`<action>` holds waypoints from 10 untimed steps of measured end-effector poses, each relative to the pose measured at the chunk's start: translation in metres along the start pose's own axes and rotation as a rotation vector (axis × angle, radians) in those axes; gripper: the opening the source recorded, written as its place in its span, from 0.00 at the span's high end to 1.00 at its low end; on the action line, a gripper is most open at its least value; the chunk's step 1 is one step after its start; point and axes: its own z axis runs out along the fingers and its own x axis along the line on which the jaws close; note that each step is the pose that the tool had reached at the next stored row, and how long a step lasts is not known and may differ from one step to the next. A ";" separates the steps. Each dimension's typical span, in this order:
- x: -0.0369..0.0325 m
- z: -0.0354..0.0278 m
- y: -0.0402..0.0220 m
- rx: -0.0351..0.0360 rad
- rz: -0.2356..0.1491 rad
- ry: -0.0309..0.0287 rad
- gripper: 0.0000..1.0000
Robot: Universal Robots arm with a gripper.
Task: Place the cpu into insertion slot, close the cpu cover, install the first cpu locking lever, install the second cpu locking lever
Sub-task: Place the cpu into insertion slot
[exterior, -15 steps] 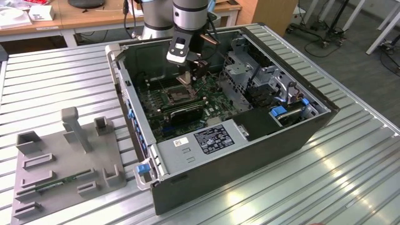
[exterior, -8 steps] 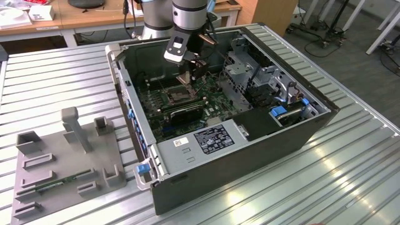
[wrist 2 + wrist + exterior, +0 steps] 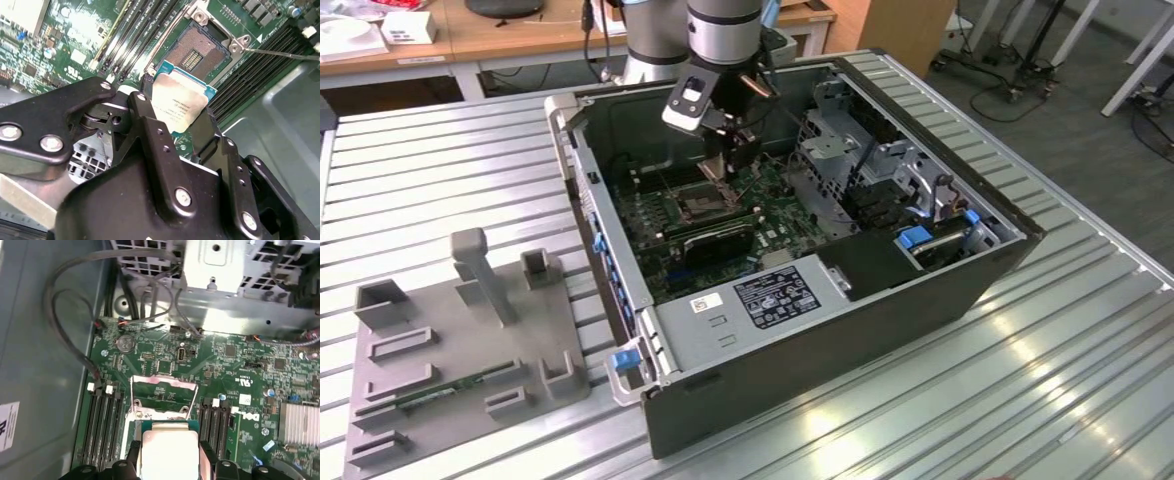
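The jaws were pinched on the cpu (image 3: 179, 102), one black finger on each of two opposite edges; in the first wrist view the fingers (image 3: 207, 462) showed at either side of the chip's pale metal top (image 3: 167, 450), and the chip ran off the frame edge there. The gripper (image 3: 177, 120) held the cpu just over the near rim of the slot (image 3: 200, 47), tilted a little in the second wrist view. Whether the chip touched the rim could not be told.

The slot lay open, with its dark contact field bare in the second wrist view. In the first wrist view the cpu covered much of the slot. Beyond the slot the cover (image 3: 162, 385) stood raised (its plate caught a pinkish glare, so its window was hard to make out). A thin lever (image 3: 280, 52) ran out from one corner of the slot.

Memory slots (image 3: 102, 425) flanked the slot on two sides of the green motherboard (image 3: 225, 357). A heatsink (image 3: 300, 422) sat farther off, cut by the frame, and grey cables (image 3: 65, 315) looped past the cover.

In the exterior view the gripper (image 3: 727, 150) hung over the slot (image 3: 700, 205) inside the open case (image 3: 854, 330).
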 end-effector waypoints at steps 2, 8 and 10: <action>0.0002 0.0006 -0.0001 -0.0005 0.021 -0.0018 0.46; 0.0002 0.0023 -0.0004 -0.0023 0.119 -0.0107 0.46; 0.0013 0.0025 -0.0010 -0.0025 0.127 -0.0112 0.46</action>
